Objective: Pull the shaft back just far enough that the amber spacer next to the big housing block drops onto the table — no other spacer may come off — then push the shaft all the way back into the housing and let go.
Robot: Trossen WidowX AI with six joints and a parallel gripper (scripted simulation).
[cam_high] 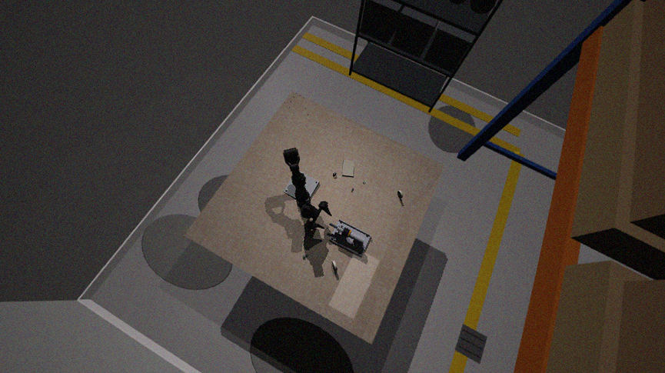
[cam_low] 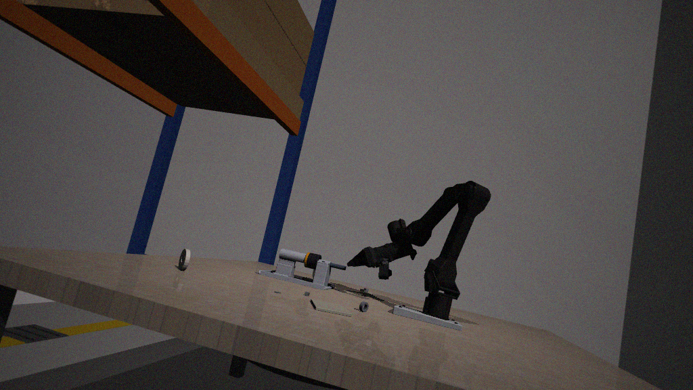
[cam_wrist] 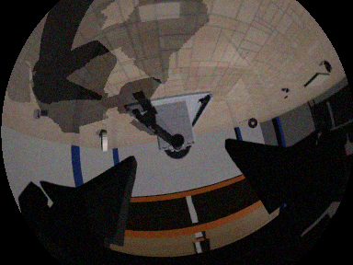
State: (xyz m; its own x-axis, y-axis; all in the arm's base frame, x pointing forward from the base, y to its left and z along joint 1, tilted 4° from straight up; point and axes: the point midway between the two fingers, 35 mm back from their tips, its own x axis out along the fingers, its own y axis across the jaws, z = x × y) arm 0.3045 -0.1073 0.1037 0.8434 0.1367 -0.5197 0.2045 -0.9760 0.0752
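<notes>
The gripper (cam_high: 327,221) (cam_low: 348,265) (cam_wrist: 182,153) is facing the exposed end of the shaft (cam_low: 338,265) (cam_wrist: 177,140), and its fingers are standing wide apart, with nothing between them. In the exterior view, the tips are hovering just beyond the shaft's end, and a narrow strip of wall is showing between the two. In the wrist view, the end is appearing between the fingers, which are not touching it.

The shaft is lying roughly level, its free end sticking out of the slim support (cam_low: 321,273) (cam_wrist: 176,120) towards the arm (cam_high: 299,184) (cam_low: 457,232). The amber spacer (cam_low: 306,259) is sitting up in the assembly, against the near end of the pale housing (cam_low: 292,254), so it is not resting on the table (cam_high: 273,140) (cam_low: 193,310) (cam_wrist: 221,46). A dark spacer group (cam_low: 315,260) is sitting beside the amber one, on the side towards the support; how many pieces are making it up, I cannot tell.

The arm is reaching up from its mount and bending down towards the shaft. On the table, well apart from the housing, a pale disc (cam_high: 400,193) (cam_low: 187,259) is standing on edge. A small ring (cam_high: 334,174) (cam_low: 363,306) is resting near a thin, pale plate (cam_high: 347,168) (cam_low: 331,309), between the arm's mount and that plate in the exterior view
</notes>
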